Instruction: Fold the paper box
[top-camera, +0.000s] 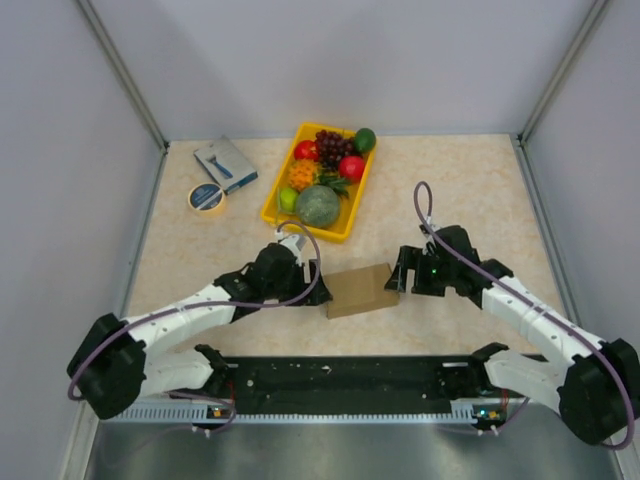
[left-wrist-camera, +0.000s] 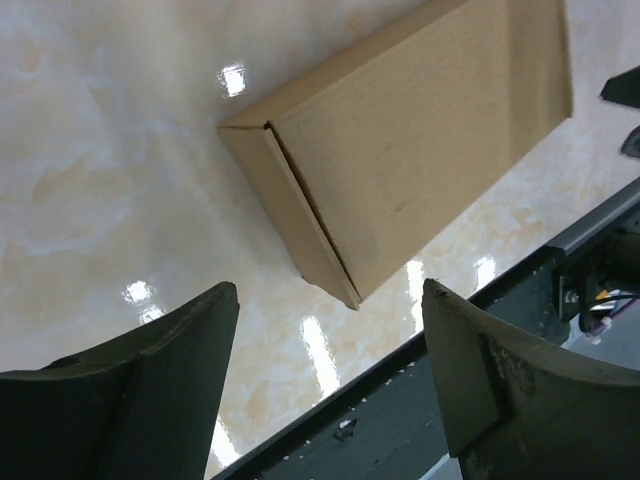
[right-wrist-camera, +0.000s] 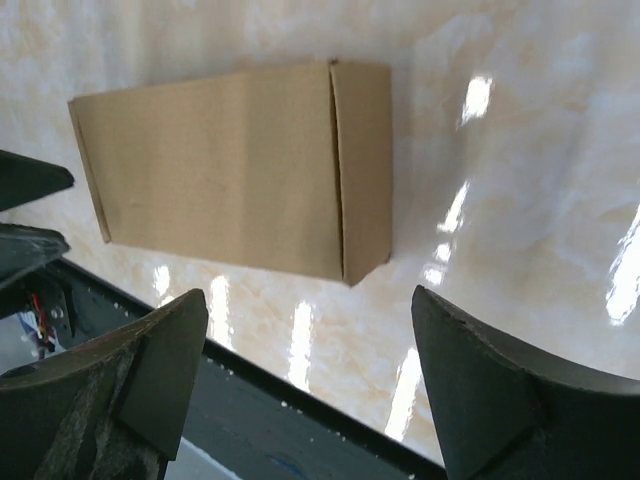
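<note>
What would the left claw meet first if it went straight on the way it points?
Most likely the paper box, at its near end; nothing lies between it and the open left claw. Depth is unclear, so the table could come first.

The paper box (left-wrist-camera: 420, 130) runs off the top edge of the left wrist view, so its far end is unseen. From above, the print on the small blue-grey box (top-camera: 226, 164) is too small to read, and the melon (top-camera: 318, 205) hides part of the yellow tray (top-camera: 278, 217).
</note>
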